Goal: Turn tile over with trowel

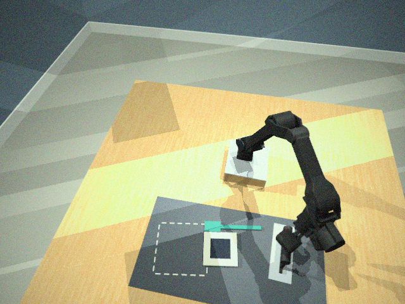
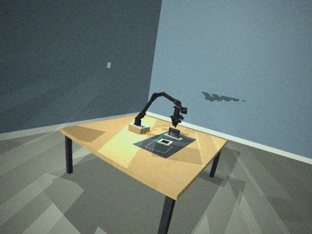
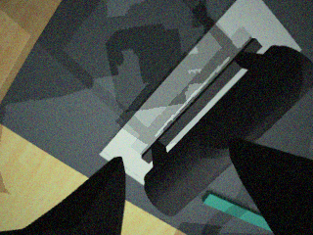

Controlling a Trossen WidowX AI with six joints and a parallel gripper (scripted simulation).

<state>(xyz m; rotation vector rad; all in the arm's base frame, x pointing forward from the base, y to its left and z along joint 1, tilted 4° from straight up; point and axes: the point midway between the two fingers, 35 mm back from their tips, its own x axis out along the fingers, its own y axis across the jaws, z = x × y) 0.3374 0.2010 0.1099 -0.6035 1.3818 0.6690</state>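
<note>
The trowel has a pale flat blade [image 1: 275, 258] [image 2: 179, 138] [image 3: 122, 147] lying on the mat and a raised black handle [image 1: 283, 265] [image 2: 173, 132] [image 3: 215, 117]. My gripper [image 2: 174, 126] [image 3: 176, 156] is open and empty, pointing down above the handle; in the wrist view the fingertips are on either side of it. In the top view it partly hides the handle. The tile [image 1: 220, 248] [image 2: 165, 141] is a pale square with a dark square on its upper face. It lies flat, mostly right of the dashed outline [image 1: 199, 275], overlapping its right edge.
A flat green tool [image 1: 212, 226] [image 2: 156, 140] [image 3: 235, 211] lies along the tile's arm-base side, its thin end toward the trowel. The dark mat [image 1: 140, 275] [image 3: 59, 113] carries these things. The arm base block [image 1: 245, 180] [image 2: 138, 129] stands behind the mat on the wooden table [image 2: 151, 171].
</note>
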